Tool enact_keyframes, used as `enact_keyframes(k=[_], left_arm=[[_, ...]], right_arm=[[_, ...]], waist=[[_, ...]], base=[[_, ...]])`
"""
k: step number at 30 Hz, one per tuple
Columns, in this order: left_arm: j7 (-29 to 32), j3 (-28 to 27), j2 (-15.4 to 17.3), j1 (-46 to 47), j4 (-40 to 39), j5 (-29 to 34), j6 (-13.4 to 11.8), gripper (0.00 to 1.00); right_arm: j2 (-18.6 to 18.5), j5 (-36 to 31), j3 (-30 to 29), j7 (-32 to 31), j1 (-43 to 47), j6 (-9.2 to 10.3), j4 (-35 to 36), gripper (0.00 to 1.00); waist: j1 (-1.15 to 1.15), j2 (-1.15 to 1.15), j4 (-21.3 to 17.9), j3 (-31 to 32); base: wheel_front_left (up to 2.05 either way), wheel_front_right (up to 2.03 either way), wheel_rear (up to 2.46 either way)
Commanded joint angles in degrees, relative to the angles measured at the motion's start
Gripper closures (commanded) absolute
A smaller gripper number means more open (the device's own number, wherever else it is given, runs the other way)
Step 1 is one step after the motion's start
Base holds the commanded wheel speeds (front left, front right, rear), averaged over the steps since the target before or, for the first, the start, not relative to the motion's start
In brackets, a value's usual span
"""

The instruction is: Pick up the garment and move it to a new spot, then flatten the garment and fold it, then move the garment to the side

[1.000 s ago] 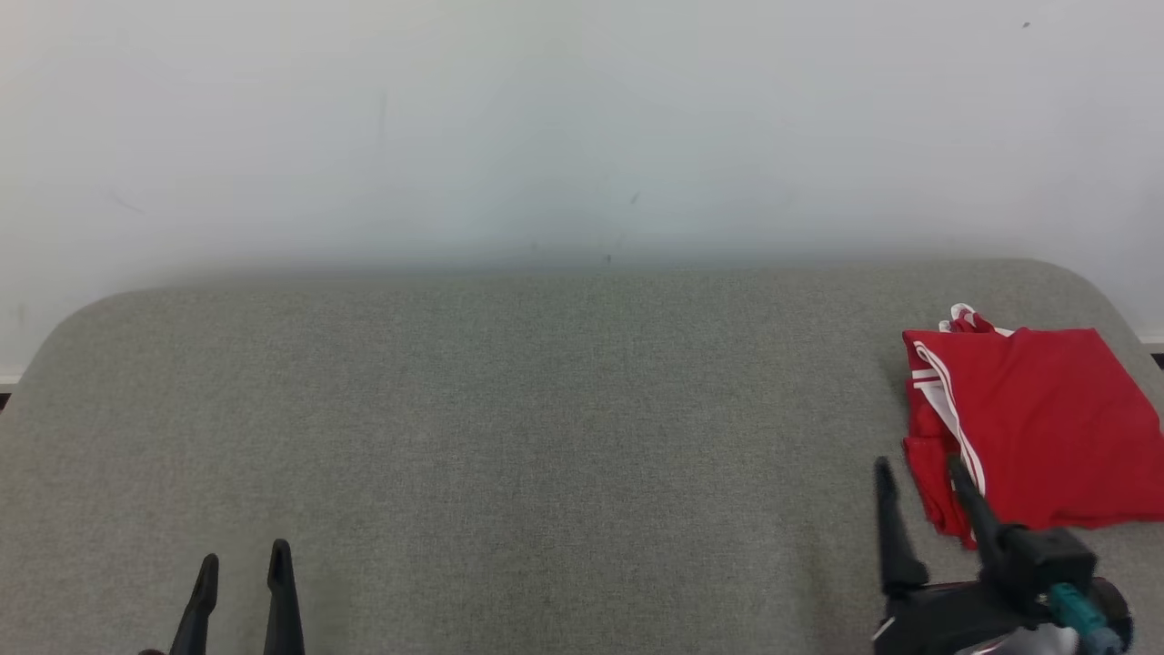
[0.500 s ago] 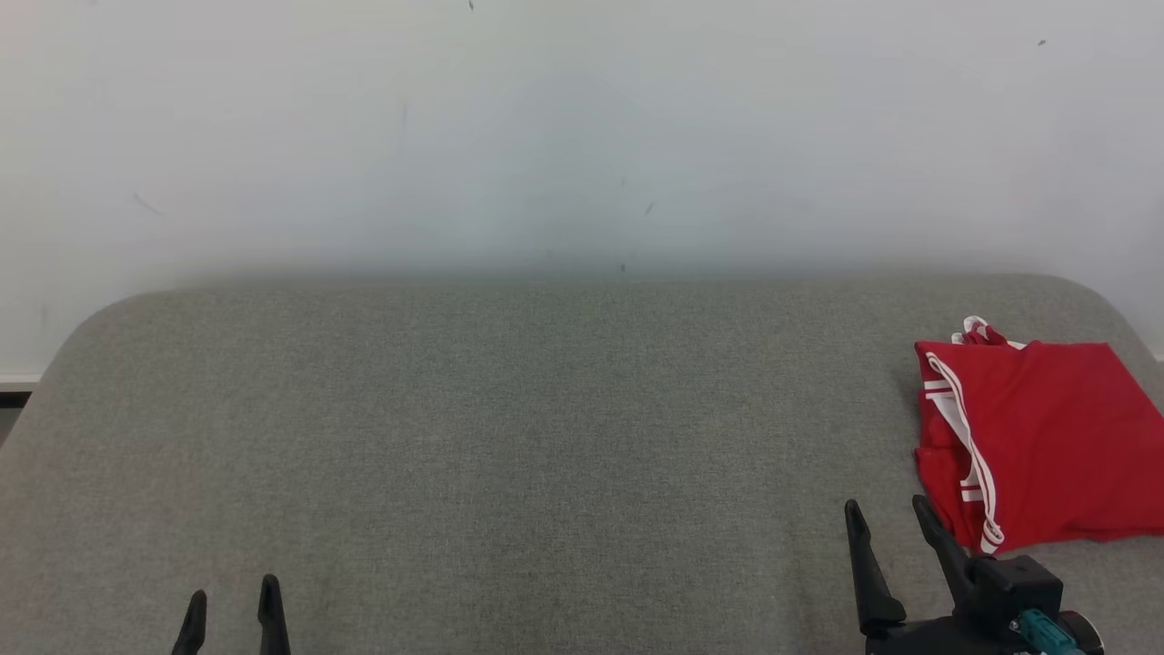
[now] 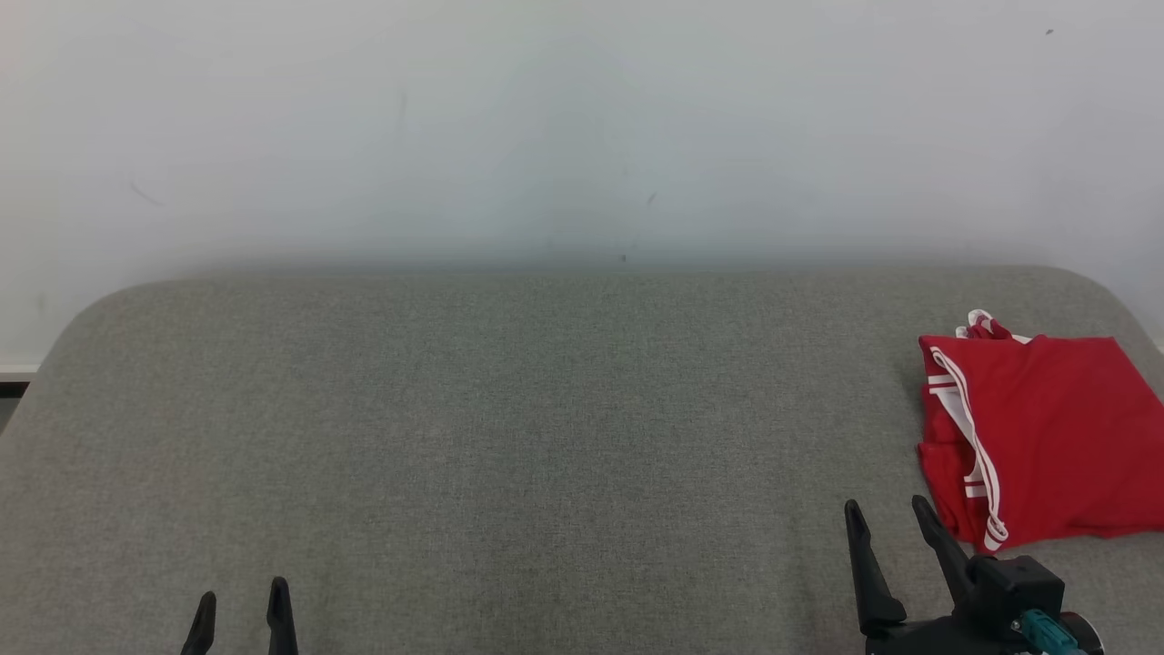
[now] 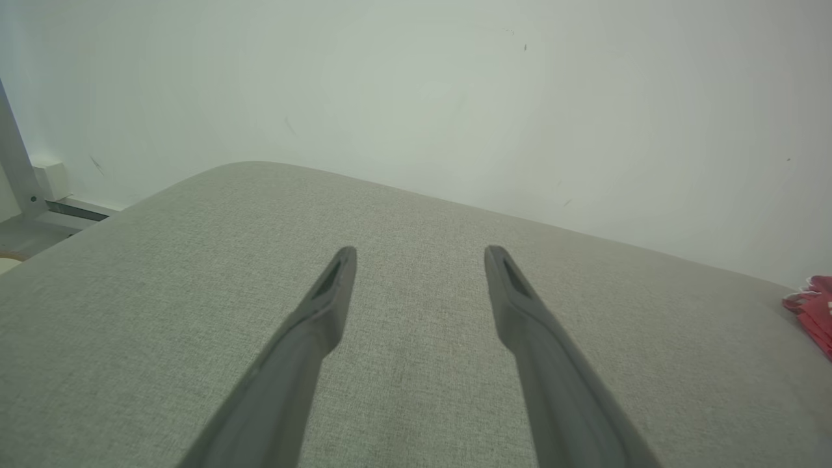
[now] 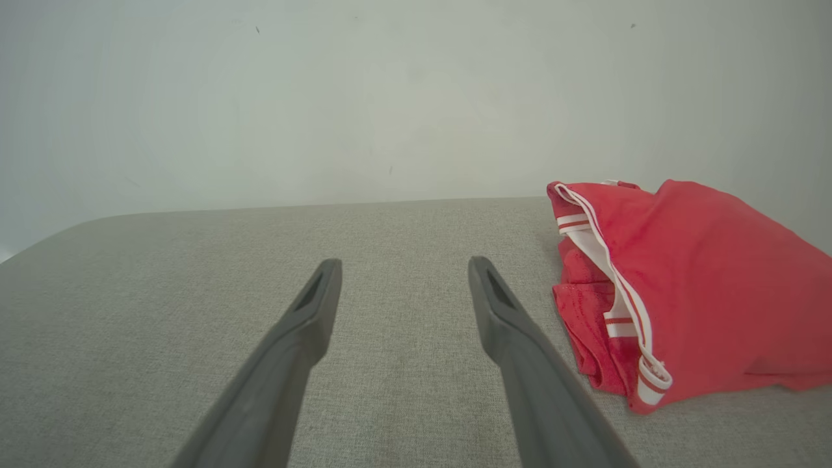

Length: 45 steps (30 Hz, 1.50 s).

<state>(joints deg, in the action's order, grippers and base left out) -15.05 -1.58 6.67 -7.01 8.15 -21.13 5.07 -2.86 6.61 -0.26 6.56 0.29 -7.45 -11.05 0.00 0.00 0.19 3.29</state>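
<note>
Lying folded at the right edge of the grey padded surface (image 3: 509,437), the red shorts (image 3: 1046,437) looked set aside, left gripper (image 3: 243,589) and right gripper (image 3: 884,503) empty with fingers apart, likely needing only retreat.

A bare, lab-like test room was indicated. A broad pad covered in grey woven fabric, with rounded corners (image 3: 509,428), was set against a plain white painted wall (image 3: 546,118) marked by faint scuffs. A slanted grey metal strut (image 4: 15,159) and a small white box (image 4: 51,179) were seen at the wall's foot.
</note>
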Motion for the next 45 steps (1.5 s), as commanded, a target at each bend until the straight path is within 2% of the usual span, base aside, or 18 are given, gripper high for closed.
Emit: enact_keyframes(k=[1,4,5,12,45], left_arm=[[-0.2,-0.1,-0.3,0.2,0.0,0.4,0.3,0.0],[-0.2,-0.3,-0.4,0.3,-0.1,0.4,0.4,0.0],[0.0,-0.2,-0.4,0.1,0.1,0.1,0.4,1.0],[0.6,-0.2,-1.1,-0.1,3.4,-0.1,0.5,1.0],[9.2,-1.6,-2.2,7.6,6.4,-28.8,1.3,1.0]], right_arm=[[0.0,0.5,0.1,0.1,0.3,-0.03,-0.1,0.0],[0.0,0.7,0.2,0.2,0.2,-0.03,-0.3,0.0],[0.0,0.5,0.1,0.0,0.0,0.0,-0.5,1.0],[0.2,0.6,0.1,-0.1,1.6,0.0,-4.0,1.0],[0.1,34.9,-3.3,-5.3,-2.5,-0.02,-4.0,1.0]], waist=[[0.0,0.0,0.0,-0.1],[0.0,0.0,0.0,-0.2],[0.0,0.0,0.0,-0.2],[0.0,0.0,0.0,-0.2],[0.0,0.0,0.0,-1.1]], base=[[0.0,0.0,0.0],[0.0,0.0,0.0],[0.0,0.0,0.0],[0.0,0.0,0.0],[0.0,0.0,0.0]])
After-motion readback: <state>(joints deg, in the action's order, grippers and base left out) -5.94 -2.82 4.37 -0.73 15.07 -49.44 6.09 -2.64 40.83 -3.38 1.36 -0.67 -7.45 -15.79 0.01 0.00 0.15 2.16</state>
